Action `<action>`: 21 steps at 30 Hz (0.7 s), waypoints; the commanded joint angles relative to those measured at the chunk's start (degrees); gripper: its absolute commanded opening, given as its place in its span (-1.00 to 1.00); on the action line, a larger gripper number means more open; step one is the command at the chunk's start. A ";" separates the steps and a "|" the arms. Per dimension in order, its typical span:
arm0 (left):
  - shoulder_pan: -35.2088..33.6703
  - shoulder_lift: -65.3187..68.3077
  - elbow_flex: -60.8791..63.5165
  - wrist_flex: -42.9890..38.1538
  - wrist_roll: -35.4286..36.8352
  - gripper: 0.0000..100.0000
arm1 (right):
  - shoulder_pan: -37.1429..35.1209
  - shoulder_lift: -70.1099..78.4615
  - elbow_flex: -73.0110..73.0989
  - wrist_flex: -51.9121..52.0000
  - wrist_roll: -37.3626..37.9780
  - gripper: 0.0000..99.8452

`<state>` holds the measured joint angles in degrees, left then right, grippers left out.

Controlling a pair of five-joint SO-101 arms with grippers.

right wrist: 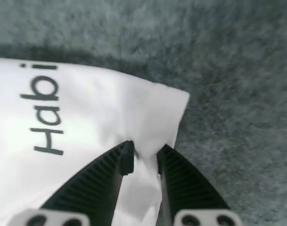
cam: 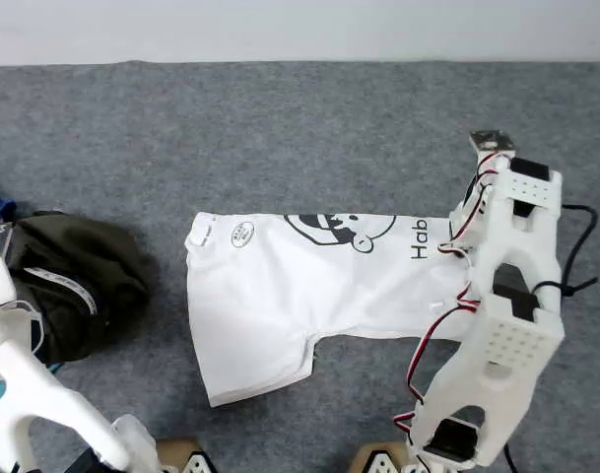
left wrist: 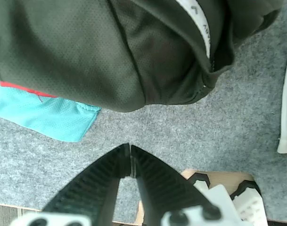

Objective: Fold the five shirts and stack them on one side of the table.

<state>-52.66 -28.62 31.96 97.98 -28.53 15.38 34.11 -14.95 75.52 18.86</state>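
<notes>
folding the white shirt (cam: 280,296)

it lies spread on the tabletop (cam: 280,128); my right claw (right wrist: 142,157) is clamped on its right corner. left claw (left wrist: 130,162), tips together, hangs by the dark shirt (cam: 78,281) at left. next, i judge: draw that corner toward the back.

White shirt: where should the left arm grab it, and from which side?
Probably the loose corner nearest the left arm, approached from that arm's side. That corner of the white shirt lies flat with bare carpet around it, apart from the dark shirt pile; the right gripper pinches the opposite edge.
</notes>
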 commanded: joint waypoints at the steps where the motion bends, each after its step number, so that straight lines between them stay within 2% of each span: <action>1: 0.44 -1.14 -0.13 -0.79 0.53 -0.99 | 0.22 -0.31 -4.84 -0.31 0.53 -0.81; 6: 0.44 -1.14 -0.04 -0.88 0.53 -0.99 | -0.57 -1.98 -6.42 -0.13 0.62 -0.98; 21: 0.44 -1.49 4.70 -3.34 0.53 -0.99 | -0.57 -0.13 -12.13 -1.63 3.43 -0.97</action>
<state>-52.66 -28.62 37.05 95.52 -28.18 15.21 34.55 -23.65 74.02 21.49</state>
